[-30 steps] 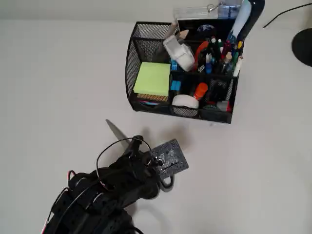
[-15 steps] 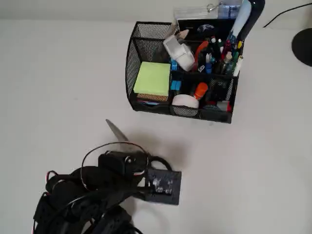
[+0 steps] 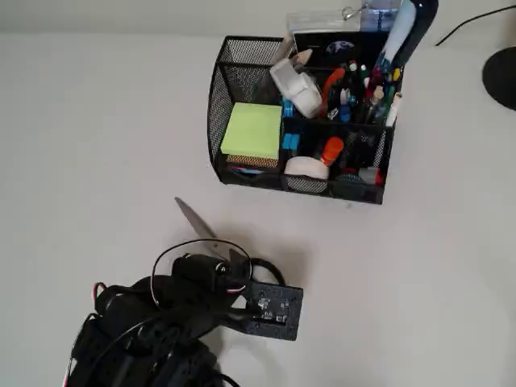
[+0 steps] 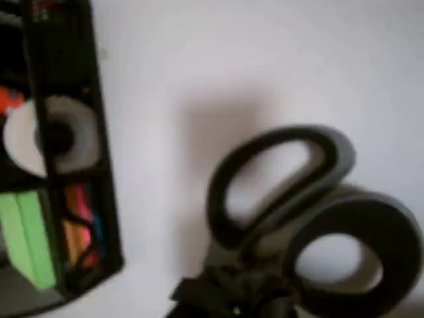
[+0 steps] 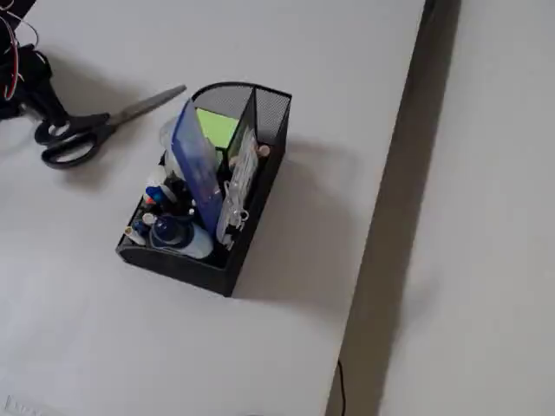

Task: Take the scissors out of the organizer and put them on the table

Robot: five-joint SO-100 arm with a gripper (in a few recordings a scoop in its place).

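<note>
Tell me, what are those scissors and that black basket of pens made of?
The scissors look like bare steel at the blades, pale grey with a dull shine, and their dark loops are smooth and matte, probably plastic. The basket seems to be black wire mesh, likely painted metal, since the green notepad inside shows through its fine grid.

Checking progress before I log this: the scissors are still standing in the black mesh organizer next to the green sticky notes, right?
Not quite. The scissors are out of the organizer and lie flat on the white table, apart from it, as the fixed view shows. The green sticky notes are in the organizer.
</note>
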